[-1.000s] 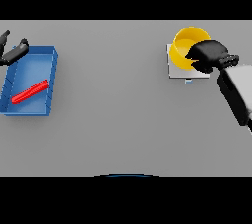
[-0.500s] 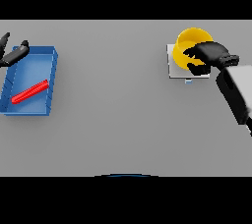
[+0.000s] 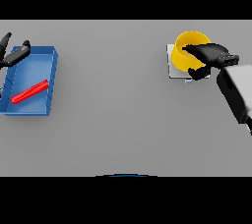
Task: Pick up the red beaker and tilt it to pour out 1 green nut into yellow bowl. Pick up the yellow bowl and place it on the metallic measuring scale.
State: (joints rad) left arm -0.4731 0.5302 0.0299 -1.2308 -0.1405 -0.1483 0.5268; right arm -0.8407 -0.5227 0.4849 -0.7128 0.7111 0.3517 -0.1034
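The yellow bowl (image 3: pixel 187 53) sits on the pale square measuring scale (image 3: pixel 172 68) at the table's far right. My right hand (image 3: pixel 210 52) reaches in from the right; its fingers lie over the bowl's near rim and the thumb curls below, letting go of the wall. The bowl's inside is partly hidden by the hand. The red beaker (image 3: pixel 30 92) lies on its side in the blue tray (image 3: pixel 51 83) at the far left. My left hand (image 3: pixel 14 55) hovers idle over the tray's back left corner with relaxed fingers.
A small blue mark (image 3: pixel 189 80) shows at the scale's front edge. The grey table (image 3: pixel 113 100) stretches between the tray and the scale.
The right hand and the yellow bowl have shifted slightly right and nearer, settling over the scale. The left hand has drifted slightly right; the beaker has not moved.
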